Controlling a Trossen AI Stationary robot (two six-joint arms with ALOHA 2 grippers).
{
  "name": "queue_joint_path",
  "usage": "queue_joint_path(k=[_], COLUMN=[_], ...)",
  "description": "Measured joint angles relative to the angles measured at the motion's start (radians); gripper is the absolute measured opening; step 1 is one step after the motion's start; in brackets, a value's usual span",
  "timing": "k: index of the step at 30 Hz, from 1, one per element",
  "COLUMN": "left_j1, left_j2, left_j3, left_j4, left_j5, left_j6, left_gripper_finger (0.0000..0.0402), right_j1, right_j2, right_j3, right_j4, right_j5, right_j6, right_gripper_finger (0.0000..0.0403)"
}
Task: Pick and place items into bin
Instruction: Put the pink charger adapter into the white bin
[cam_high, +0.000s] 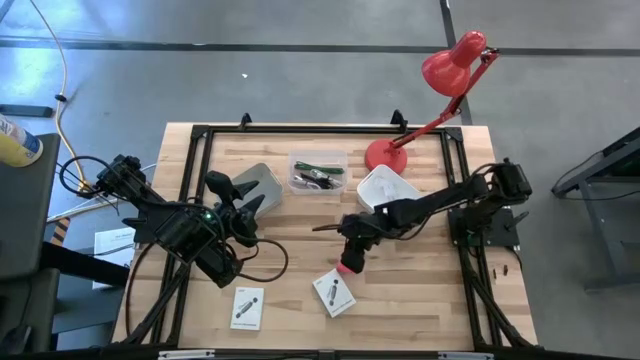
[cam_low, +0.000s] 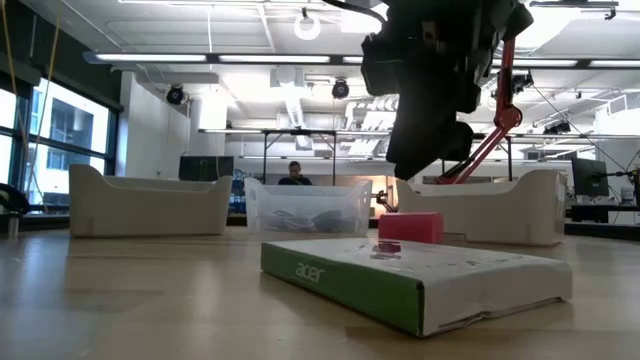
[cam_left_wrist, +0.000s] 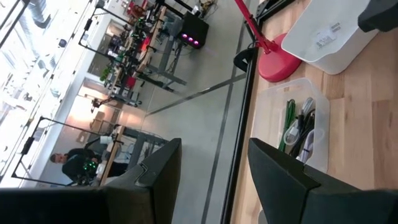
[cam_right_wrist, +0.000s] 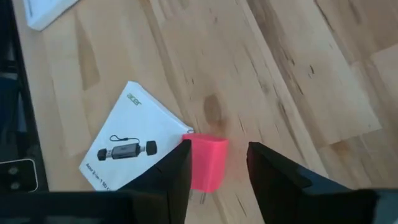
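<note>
Over on the left side, the left gripper (cam_high: 243, 196) just hangs above the table with its fingers spread, nothing in them, pointing toward the clear bin (cam_high: 318, 172) that holds a green cable bundle and coiled cables (cam_left_wrist: 306, 127). Below that gripper lies a white card (cam_high: 247, 307). Further right, the right gripper (cam_right_wrist: 214, 163) hovers straight over the pink piece (cam_right_wrist: 206, 162), fingers apart on either side of it, not clamped. That piece sits on the wood touching the corner of the second white card (cam_right_wrist: 129, 152), just beside the gripper. A red lamp (cam_high: 440, 95) stands at the far edge.
</note>
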Motion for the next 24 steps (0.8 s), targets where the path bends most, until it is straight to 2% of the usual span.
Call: queue_joint_path(k=[12,19,24], left_j1=[0.000,0.000,0.000], left_j2=[0.000,0.000,0.000], left_j3=[0.000,0.000,0.000], left_j4=[0.000,0.001,0.001], left_j5=[0.003,0.027,0.040], left_j6=[-0.001,-0.002,-0.002], left_gripper_finger=[0.0172,0.0172,0.0172], right_j1=[0.052,0.085,0.096], right_j2=[0.063,0.133,0.163], right_j3=[0.000,0.000,0.000], right_j4=[0.074,0.077,0.083], right_j5=[-0.013,-0.007,0.047], right_j6=[0.081,0.095,0.106], right_gripper_finger=[0.0244,0.0252,0.0252])
